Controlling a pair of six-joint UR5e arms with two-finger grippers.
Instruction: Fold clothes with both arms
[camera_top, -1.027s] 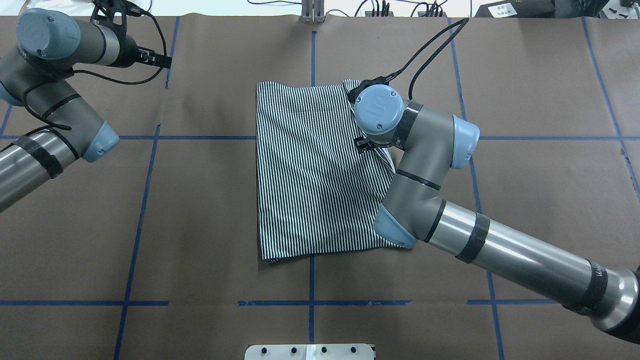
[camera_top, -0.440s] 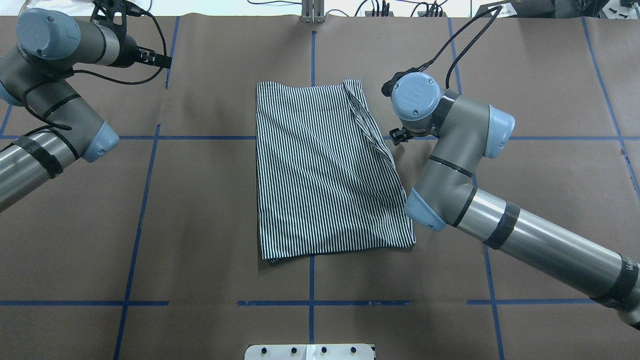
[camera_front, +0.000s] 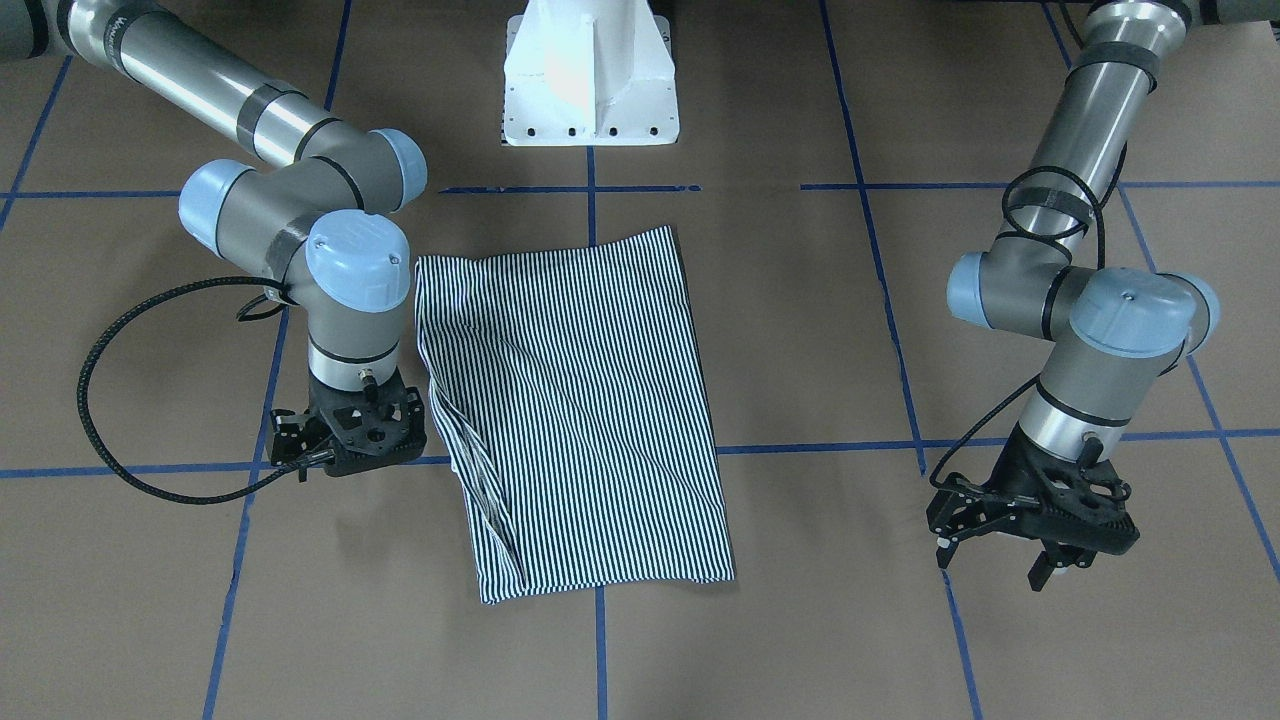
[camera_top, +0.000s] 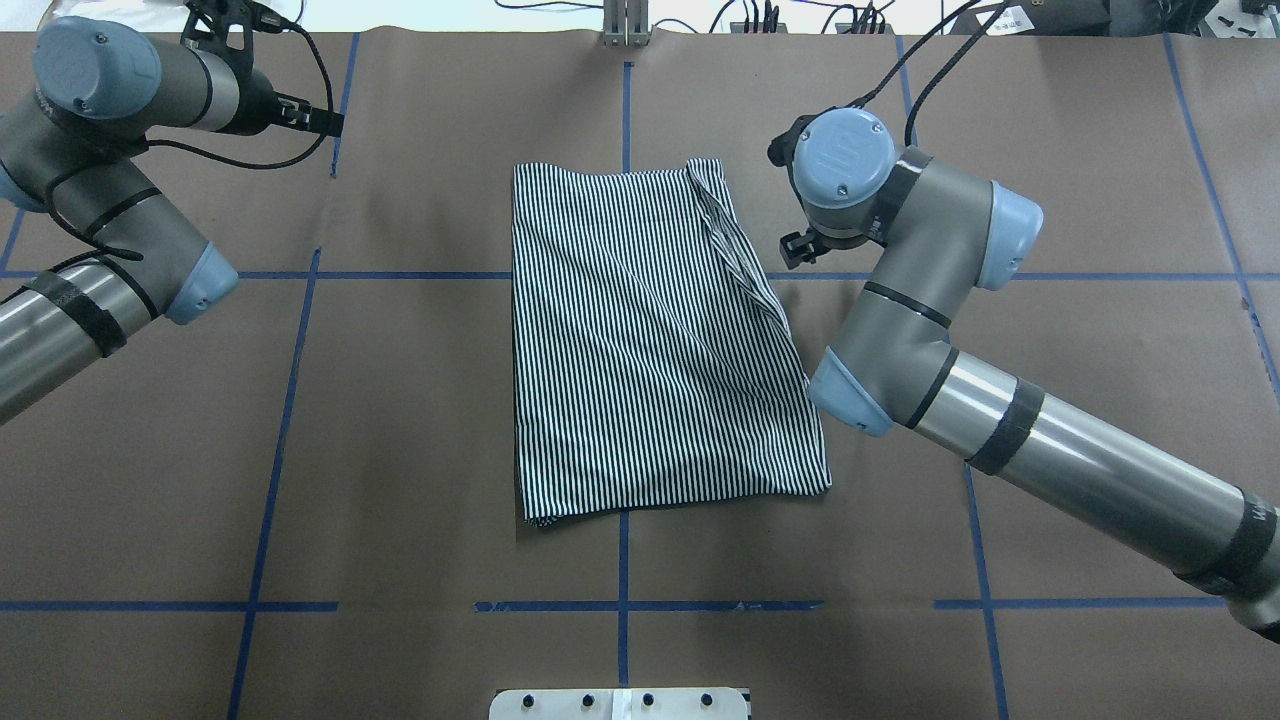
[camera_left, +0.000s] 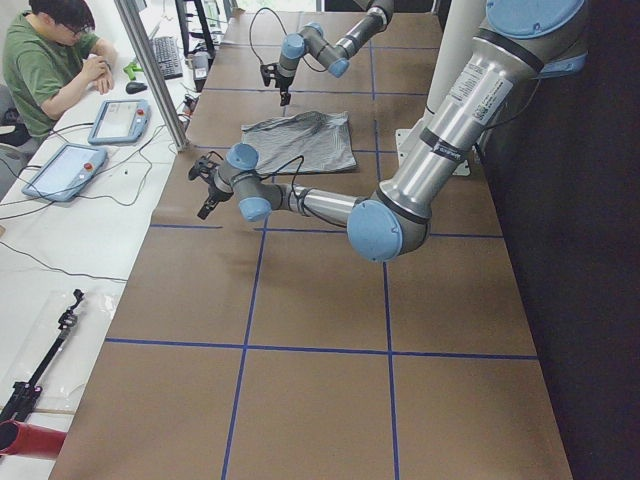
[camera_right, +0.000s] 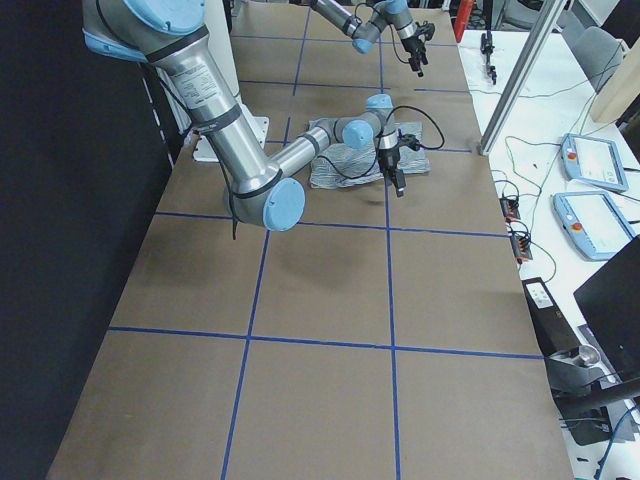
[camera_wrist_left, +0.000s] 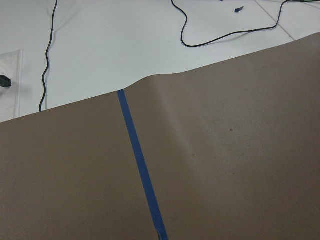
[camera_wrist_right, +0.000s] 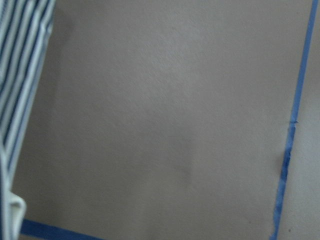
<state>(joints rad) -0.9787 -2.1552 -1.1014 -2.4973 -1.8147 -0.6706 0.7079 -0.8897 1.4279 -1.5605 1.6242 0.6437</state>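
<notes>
Brown paper ruled with blue tape lines covers the counter (camera_top: 400, 420), which fills the overhead view. We see the right arm (camera_top: 1010, 440) entering from the lower right of that frame and bending up toward the centre. The left arm (camera_top: 90, 260) is folded into the upper left corner. At the centre lies the striped polo shirt (camera_top: 640, 340), flat on the paper and folded to a tall rectangle, with layered edges showing along its right side. In the front-facing view, the right gripper (camera_front: 350, 440) hangs at centre left, just beside the shirt's left edge; its fingers are spread. The left gripper (camera_front: 990, 565), at the lower right of that view and well apart from the shirt, is released, with its fingers spread and nothing between them.
</notes>
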